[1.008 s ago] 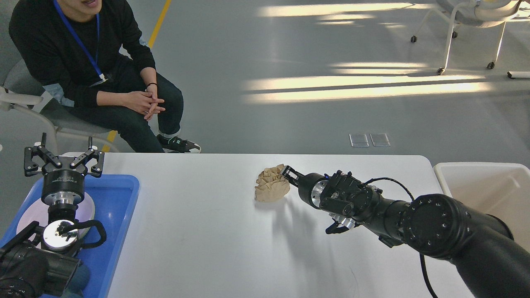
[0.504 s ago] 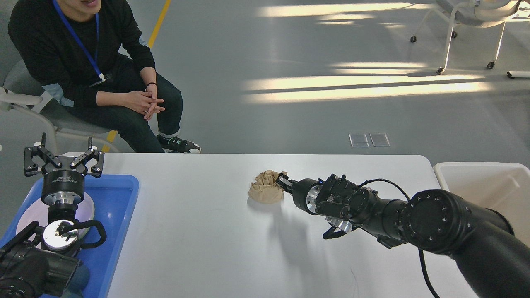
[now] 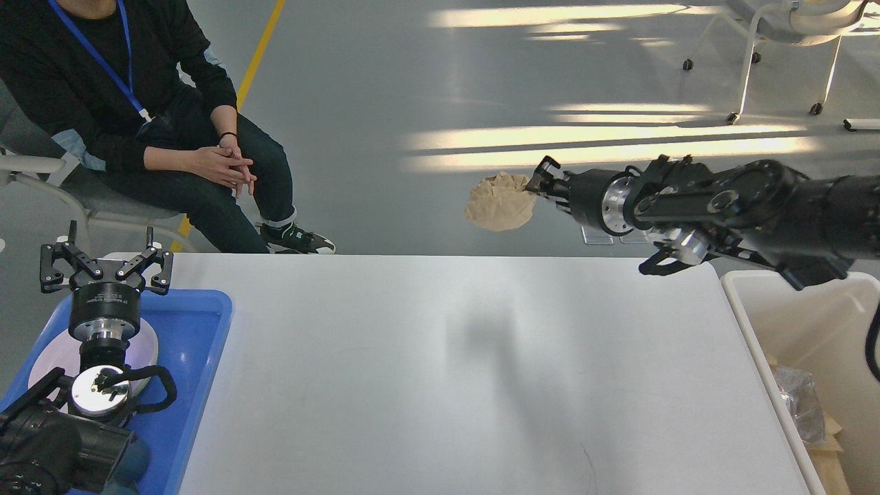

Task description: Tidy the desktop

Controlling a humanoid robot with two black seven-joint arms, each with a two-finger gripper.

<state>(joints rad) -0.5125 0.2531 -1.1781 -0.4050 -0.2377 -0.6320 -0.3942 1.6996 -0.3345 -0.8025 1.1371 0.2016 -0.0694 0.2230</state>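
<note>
Head view | right gripper (image 3: 535, 184) pinches a brown paper ball (image 3: 499, 202), high in the air past the far edge of the desktop (image 3: 440, 371) | left gripper (image 3: 104, 264) is spread wide above the blue tray (image 3: 196, 357) | bin (image 3: 777, 323) sits just beside the desktop's right edge

Counts: 1 desktop (image 3: 440, 371), 1 blue tray (image 3: 196, 344), 1 white plate (image 3: 141, 350) (inside tray), 1 cream bin (image 3: 756, 330), 1 crumpled tan paper wad (image 3: 498, 205), 2 grippers: left gripper (image 3: 104, 258), right gripper (image 3: 540, 180), 1 seated person (image 3: 137, 130).
</note>
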